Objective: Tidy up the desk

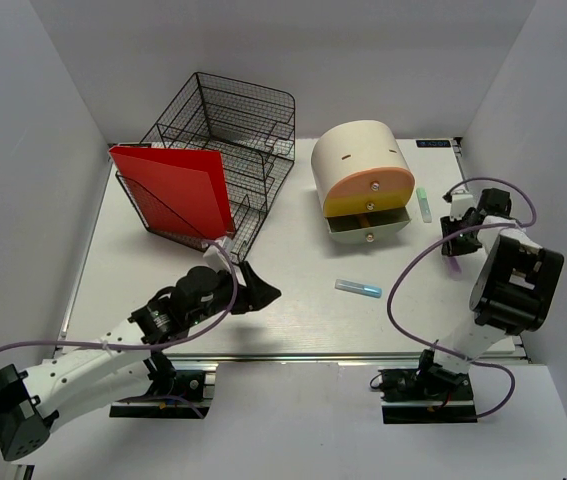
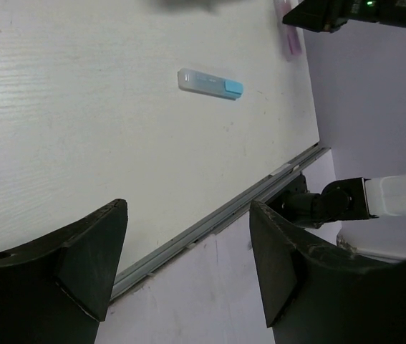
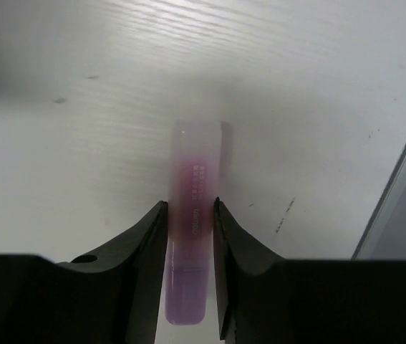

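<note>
The white desk (image 1: 293, 315) carries a few scattered pens. My right gripper (image 3: 190, 215) is down at the desk's right edge, its jaws shut on a translucent purple marker (image 3: 195, 179) that points away from the wrist. From above, that gripper (image 1: 455, 243) sits just below a green marker (image 1: 424, 204). A light blue marker (image 1: 358, 288) lies alone at mid-desk and also shows in the left wrist view (image 2: 210, 82). My left gripper (image 1: 263, 290) hovers near the front left, open, with nothing between its fingers (image 2: 188, 251).
A black wire mesh tray (image 1: 233, 130) holding an upright red folder (image 1: 178, 190) stands at the back left. A round beige drawer unit (image 1: 363, 160) stands at the back centre with its lowest drawer (image 1: 368, 228) pulled out. A silver rail (image 2: 210, 229) runs along the desk's near edge.
</note>
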Motion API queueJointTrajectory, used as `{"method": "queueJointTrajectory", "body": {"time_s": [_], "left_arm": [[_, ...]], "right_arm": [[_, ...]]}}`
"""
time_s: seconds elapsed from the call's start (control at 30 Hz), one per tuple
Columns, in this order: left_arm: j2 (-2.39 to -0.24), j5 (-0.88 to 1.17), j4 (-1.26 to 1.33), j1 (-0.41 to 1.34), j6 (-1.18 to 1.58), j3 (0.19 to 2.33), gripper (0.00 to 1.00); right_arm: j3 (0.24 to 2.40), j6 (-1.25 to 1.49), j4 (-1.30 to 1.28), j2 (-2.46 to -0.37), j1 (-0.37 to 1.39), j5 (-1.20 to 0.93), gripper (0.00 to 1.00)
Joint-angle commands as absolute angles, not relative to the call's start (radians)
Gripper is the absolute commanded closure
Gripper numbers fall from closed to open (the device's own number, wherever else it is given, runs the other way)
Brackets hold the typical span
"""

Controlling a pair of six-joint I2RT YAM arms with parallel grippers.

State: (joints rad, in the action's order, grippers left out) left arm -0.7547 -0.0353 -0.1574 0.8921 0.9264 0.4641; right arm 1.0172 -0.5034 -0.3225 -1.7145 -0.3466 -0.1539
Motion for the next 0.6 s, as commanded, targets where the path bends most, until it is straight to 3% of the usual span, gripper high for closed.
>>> {"method": "queueJointTrajectory", "body": {"time_s": [0.0,0.17,0.4,0.57], "left_arm": [[-0.781,-0.005,-0.144,0.896,0.933,0.437,0.22],[-0.807,-0.002,-0.084,0.896,0.936,0.411,0.22],[-0.816,-0.002,-0.066,0.896,0.934,0.403,0.22],[-0.822,-0.002,-0.061,0.896,0.934,0.41,0.22]], "right_arm": [[1.046,-0.771,-0.511,-1.568,-0.339,-0.392,1.0],[1.112,-1.266,-0.773,-1.424,-0.316,-0.679,1.0],[1.15,-1.553,-0.888,-1.353,-0.213,-0.808,1.0],[1.039,-1.497,-0.602,-1.252,-0.097,-0.786,1.0]]}}
